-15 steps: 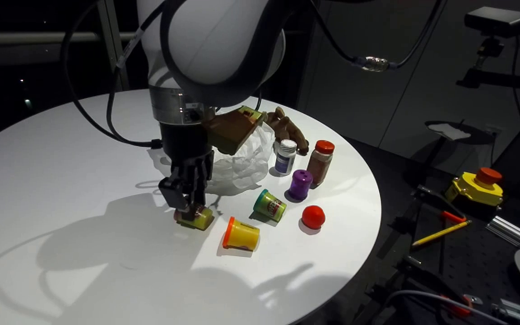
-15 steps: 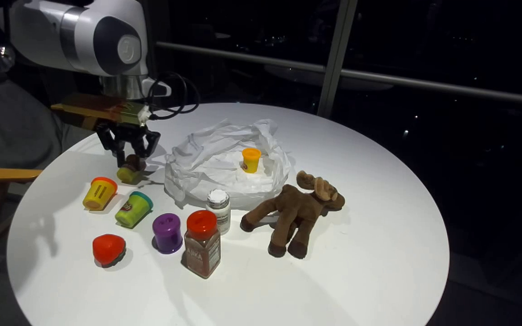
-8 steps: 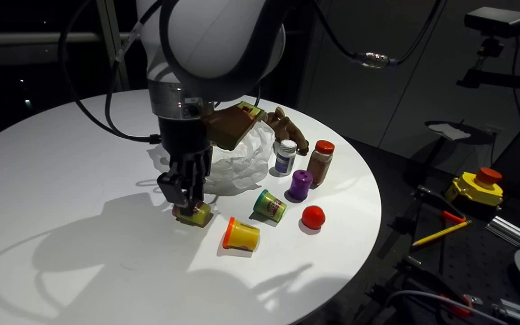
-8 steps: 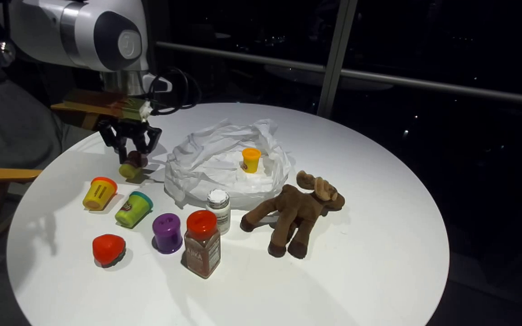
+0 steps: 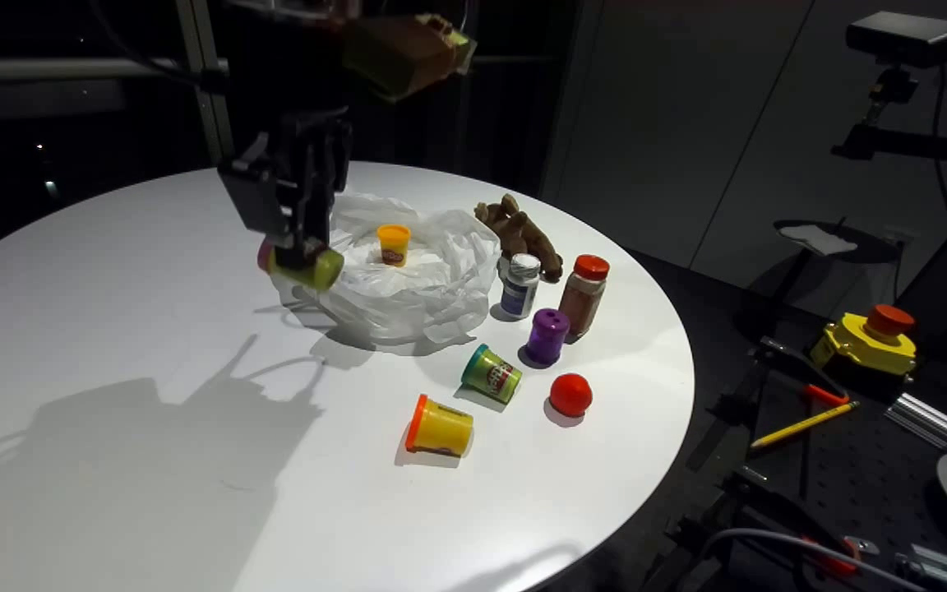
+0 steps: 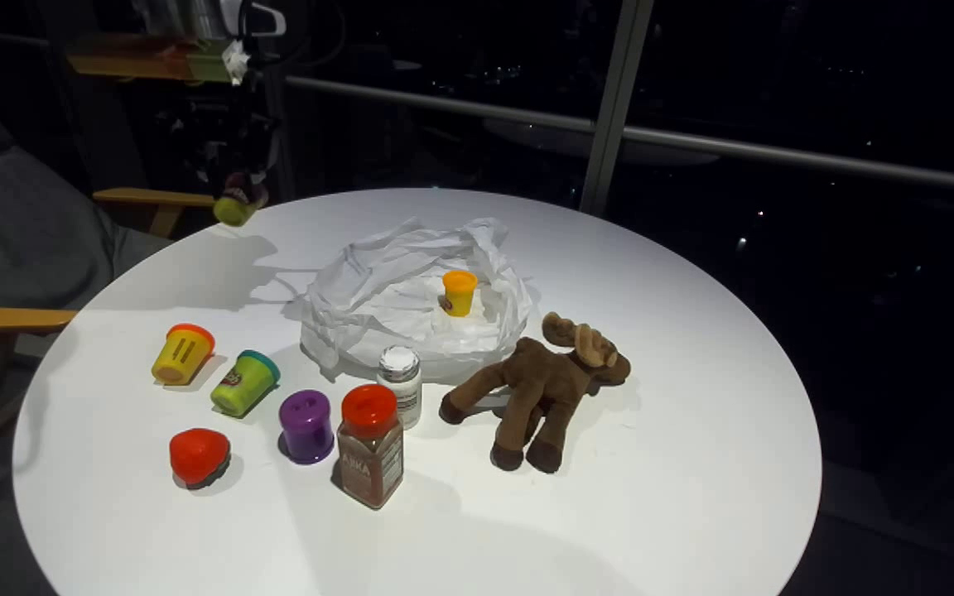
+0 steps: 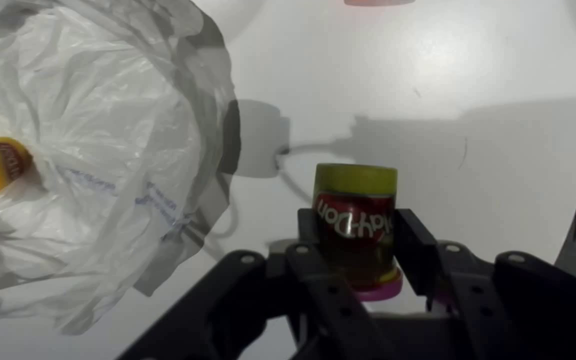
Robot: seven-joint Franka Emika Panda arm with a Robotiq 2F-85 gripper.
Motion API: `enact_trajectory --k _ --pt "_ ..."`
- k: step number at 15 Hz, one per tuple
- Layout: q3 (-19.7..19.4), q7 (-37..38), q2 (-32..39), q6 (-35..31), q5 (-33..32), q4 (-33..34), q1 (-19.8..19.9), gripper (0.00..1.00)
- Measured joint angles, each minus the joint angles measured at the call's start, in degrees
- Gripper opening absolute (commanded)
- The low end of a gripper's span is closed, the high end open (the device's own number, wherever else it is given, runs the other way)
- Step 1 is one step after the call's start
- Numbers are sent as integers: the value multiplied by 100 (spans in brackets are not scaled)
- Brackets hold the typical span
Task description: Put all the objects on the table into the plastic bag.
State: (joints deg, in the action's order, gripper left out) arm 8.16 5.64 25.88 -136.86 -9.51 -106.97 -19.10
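Note:
My gripper [image 7: 355, 225] is shut around a yellow-green cup [image 7: 356, 181] with a pink lid, a pad on either side, held above the table [image 6: 626, 530]. In the wrist view the translucent white plastic bag [image 7: 118, 95] lies spread to its left, a yellow cup [image 7: 5, 160] with orange lid inside. Loose on the table are another yellow cup [image 6: 182, 356], tipped on its side, a tipped green can [image 6: 241, 385] with teal lid, a red piece [image 6: 198, 454], a purple cup [image 6: 306, 428], a red-capped brown bottle [image 6: 371, 463], a white bottle [image 6: 407, 401] and a brown toy animal [image 6: 537, 381].
A yellow and red device [image 5: 864, 344] sits off the table on a dark side stand, near a pencil [image 5: 804, 425]. A chair [image 6: 21, 232] stands beyond the table's edge. The white bottle and the toy animal stand close against the bag's side.
The gripper has risen well off the table with the yellow-green cup in its grip. The bag's inside and its cup have come into sight in an exterior view. Other objects stay put.

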Motion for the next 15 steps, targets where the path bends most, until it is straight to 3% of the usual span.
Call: enact_trajectory --k 3,8,15 --pt "-275 71 -357 178 -64 6 131 19" --pt "-673 51 -311 244 -65 17 727 19" --pt "-558 -853 248 -215 630 4 1605 19"
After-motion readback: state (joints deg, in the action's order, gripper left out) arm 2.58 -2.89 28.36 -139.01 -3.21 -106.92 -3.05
